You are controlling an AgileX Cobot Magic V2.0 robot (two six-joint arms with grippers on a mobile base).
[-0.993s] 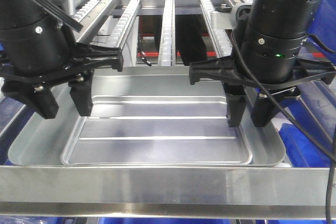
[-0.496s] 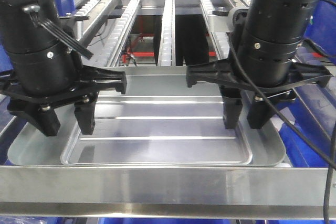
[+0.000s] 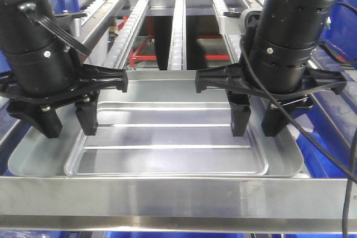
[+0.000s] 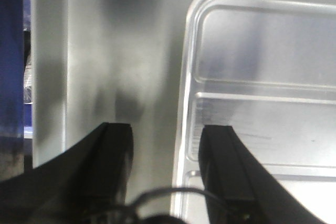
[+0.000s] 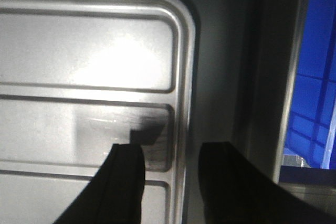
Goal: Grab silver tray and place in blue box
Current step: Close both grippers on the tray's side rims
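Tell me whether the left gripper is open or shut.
Open. The left gripper straddles the rim of the silver tray, fingers clearly apart.

The silver tray [image 3: 167,151] is polished metal, smooth and mirror-bright, and its floor throws a soft glare. Beneath it, the larger tray [image 3: 30,157] is duller sheet metal with a satin, faintly smeared sheen. In front of the silver tray, the frame rail [image 3: 178,196] is brushed metal. Over the silver tray's two ends, the left gripper [image 3: 68,131] and right gripper [image 3: 255,131] have matt black plastic jaws. Right of the silver tray, a blue bin [image 5: 317,77] looks like glossy plastic.
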